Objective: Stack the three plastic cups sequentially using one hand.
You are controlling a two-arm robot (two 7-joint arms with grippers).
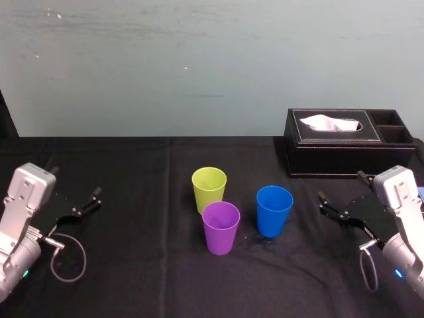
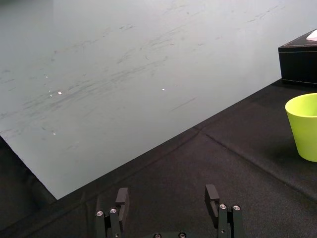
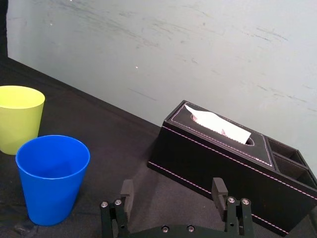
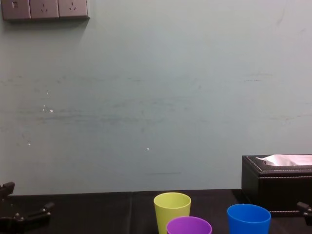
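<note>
Desk [image 1: 132,265], black cloth. We list three cups near its middle, all upright and unstacked.
- Yellow-green cup [image 1: 209,189]: the farthest of the three.
- Purple cup [image 1: 220,227]: the nearest, just in front of the yellow-green one and slightly to its right.
- Blue cup [image 1: 274,210]: right of both, standing apart.
- Black tissue box [image 1: 334,142]: far right.
- Left gripper [image 2: 167,198]: low at the left, well apart from the cups, fingers apart and empty.
- Right gripper [image 3: 173,191]: at the right, near the blue cup, fingers apart and empty.
</note>
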